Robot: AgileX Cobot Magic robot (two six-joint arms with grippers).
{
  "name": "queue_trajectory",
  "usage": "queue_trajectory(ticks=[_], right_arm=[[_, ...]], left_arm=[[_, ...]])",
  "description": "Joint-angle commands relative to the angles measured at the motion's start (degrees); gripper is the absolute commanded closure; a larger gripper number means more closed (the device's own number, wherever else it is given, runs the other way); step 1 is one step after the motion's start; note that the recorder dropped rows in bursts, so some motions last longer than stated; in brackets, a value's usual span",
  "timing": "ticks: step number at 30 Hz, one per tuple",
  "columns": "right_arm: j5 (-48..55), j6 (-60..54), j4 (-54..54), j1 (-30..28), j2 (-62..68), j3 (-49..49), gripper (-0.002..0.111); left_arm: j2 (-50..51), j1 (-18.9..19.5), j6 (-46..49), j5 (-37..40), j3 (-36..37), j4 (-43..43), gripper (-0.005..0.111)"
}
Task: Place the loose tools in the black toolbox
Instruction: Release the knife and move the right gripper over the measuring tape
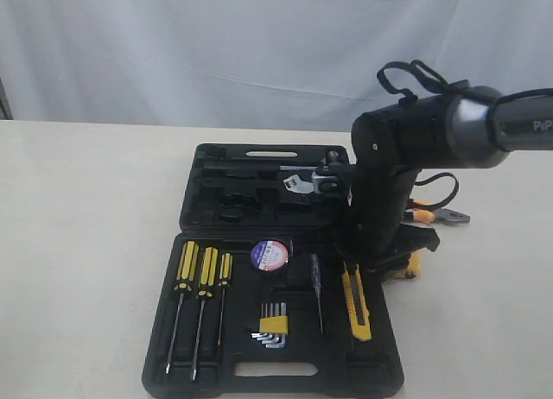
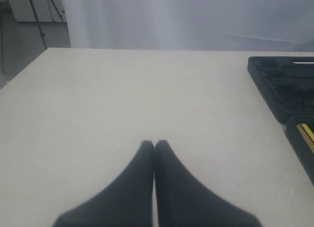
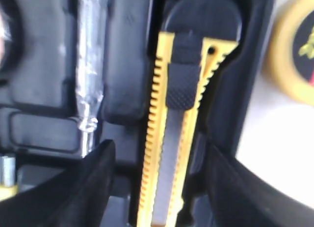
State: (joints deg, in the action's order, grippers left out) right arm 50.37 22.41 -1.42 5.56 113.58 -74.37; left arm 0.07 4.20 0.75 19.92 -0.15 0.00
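Note:
The black toolbox [image 1: 164, 330] lies open on the table. The yellow-and-black utility knife [image 1: 356, 308] [image 3: 171, 138] rests in its slot at the box's right side. My right gripper [image 1: 380, 259] [image 3: 159, 153] hovers open over the knife's top end, with a finger on each side and a gap to both. The black tape roll [image 1: 270, 255] sits in the box. The yellow tape measure [image 1: 409, 266] [image 3: 294, 50] lies on the table just right of the box, partly hidden by the gripper. The pliers [image 1: 436, 213] lie behind it. My left gripper [image 2: 154, 144] is shut and empty over bare table.
Three yellow-black screwdrivers [image 1: 203, 278] and a hex key set [image 1: 272, 326] fill the box's left and middle slots. A slim metal tool [image 1: 316, 287] [image 3: 91, 79] lies beside the knife. The lid [image 1: 259, 187] lies flat behind. The toolbox edge [image 2: 279, 84] shows in the left wrist view.

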Motion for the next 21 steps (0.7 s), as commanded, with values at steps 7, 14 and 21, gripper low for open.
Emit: queue_trajectory(ticks=[7,14,21], right_arm=[[-2.5,0.3,-1.9,0.0,-4.8,-0.2,0.055],[-2.1,2.5,-3.7,-1.4,-5.1,-0.2,0.055],[3.5,1.3,-1.2,-8.5,-7.8,-0.2,0.055]], left_arm=[[-0.1,-0.3,-0.3,-0.3,0.1,0.0,0.107],[-0.1,-0.3,-0.3,-0.3,0.1,0.0,0.107],[-0.1,-0.3,-0.3,-0.3,0.1,0.0,0.107]])
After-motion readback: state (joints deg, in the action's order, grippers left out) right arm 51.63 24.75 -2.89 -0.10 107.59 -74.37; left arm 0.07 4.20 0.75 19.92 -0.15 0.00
